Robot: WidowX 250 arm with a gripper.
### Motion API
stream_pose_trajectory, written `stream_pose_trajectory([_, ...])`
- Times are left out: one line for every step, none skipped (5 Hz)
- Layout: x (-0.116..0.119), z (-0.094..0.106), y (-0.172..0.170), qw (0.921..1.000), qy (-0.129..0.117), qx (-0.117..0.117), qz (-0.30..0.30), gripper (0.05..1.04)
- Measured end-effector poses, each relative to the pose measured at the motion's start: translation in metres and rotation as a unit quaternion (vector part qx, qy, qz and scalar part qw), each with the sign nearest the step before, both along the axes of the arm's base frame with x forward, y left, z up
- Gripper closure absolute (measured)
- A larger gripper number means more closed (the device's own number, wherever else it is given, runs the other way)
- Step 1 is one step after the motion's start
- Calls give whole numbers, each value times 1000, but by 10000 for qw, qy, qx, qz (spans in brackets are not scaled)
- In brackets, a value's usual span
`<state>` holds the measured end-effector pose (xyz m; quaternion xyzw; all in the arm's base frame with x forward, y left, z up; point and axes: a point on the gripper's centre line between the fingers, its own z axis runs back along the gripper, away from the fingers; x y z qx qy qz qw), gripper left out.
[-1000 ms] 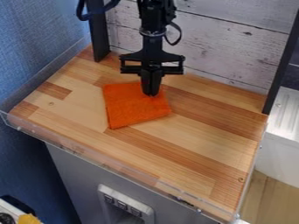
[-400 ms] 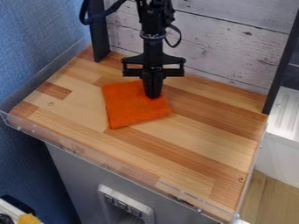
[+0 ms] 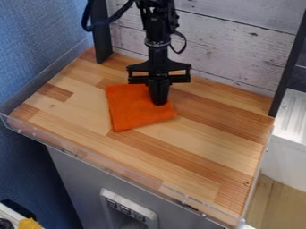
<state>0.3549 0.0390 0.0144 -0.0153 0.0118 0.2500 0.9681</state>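
The black gripper (image 3: 159, 103) points down at the upper right part of an orange cloth (image 3: 134, 112), its two fingers together. Its tips meet the cloth near the right edge; whether any fabric is pinched between them cannot be told. The cloth lies flat, roughly square, on the wooden tabletop (image 3: 197, 134), left of the middle and toward the back.
Low clear walls (image 3: 119, 172) run along the front and left sides of the tabletop. Behind it stands a whitewashed plank wall (image 3: 233, 49) between two dark posts (image 3: 101, 36). A white surface (image 3: 290, 120) lies beyond the right edge.
The gripper has come a little toward the front and right, lower over the cloth. The cloth has shifted very slightly to the right.
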Motion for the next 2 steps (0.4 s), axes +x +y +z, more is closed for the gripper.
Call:
stream_pose_trajectory([-4, 4, -4, 9997, 38, -17, -236, 842])
stream_pose_trajectory([-10, 22, -4, 9976, -75, -31, -686, 582])
